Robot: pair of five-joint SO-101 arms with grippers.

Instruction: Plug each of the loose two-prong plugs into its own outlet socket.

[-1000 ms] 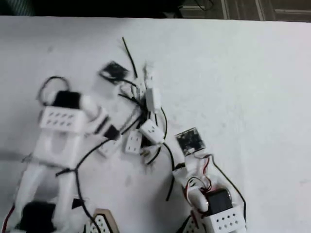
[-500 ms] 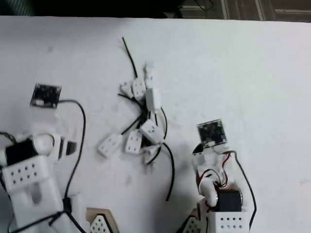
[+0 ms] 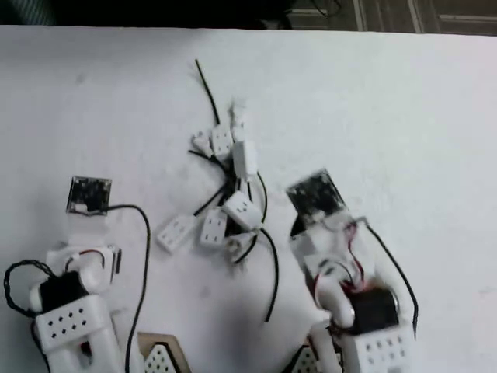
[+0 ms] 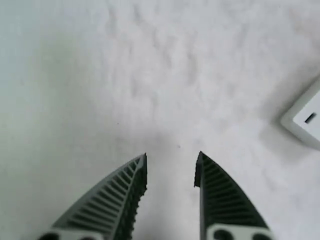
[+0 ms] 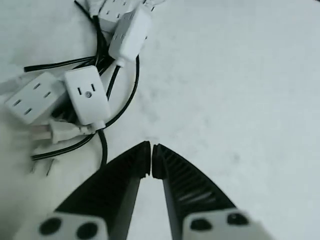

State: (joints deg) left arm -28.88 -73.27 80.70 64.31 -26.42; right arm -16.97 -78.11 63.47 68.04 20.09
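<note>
The left gripper [image 4: 171, 167] is open. There is a wide gap between its two fingers and nothing is in it. It hangs over bare table. The corner of one white socket [image 4: 305, 120] lies off to one side and does not touch it. The right gripper [image 5: 151, 159] is closed, tip against tip, and it holds nothing. It is near the cords but does not touch them.

The white table [image 3: 404, 116] is the biggest thing. The left arm [image 3: 70, 318] is at the near edge on the left, well apart from the plugs and sockets. The right arm [image 3: 357, 303] is at the near edge on the right, just beside them.

In the middle of the table lies a tangle of black cords [image 5: 102, 147] and white sockets [image 3: 213, 227]. Three sockets lie side by side at the near end of the tangle. More white blocks lie at the far end, close together. One cord sticks out past the far end, and one trails toward the near edge.

From the right wrist, a small white plug [image 5: 60, 132] lies flat just beside a socket. Its two prongs are bare, so it is not plugged in. Another pair of prongs [image 5: 42, 167] lies near it, also bare.
</note>
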